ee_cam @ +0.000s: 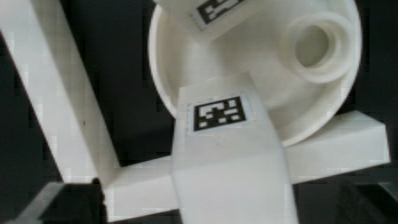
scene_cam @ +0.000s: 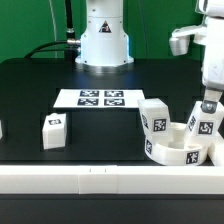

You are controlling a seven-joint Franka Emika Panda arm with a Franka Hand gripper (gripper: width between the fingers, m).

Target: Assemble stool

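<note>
Seat (scene_cam: 176,152) of the stool lies on the black table (scene_cam: 30,90), against the white border rail (scene_cam: 100,178). One leg (scene_cam: 203,126) stands inside the seat's rim, and the gripper (scene_cam: 206,108) sits right over it. Its fingers are not clamped on that leg. A second leg (scene_cam: 155,120) stands in the seat, on the exterior view's left. A third leg (scene_cam: 55,131) is well apart from the seat that way. The marker board (scene_cam: 100,98) lies behind the seat.
</note>
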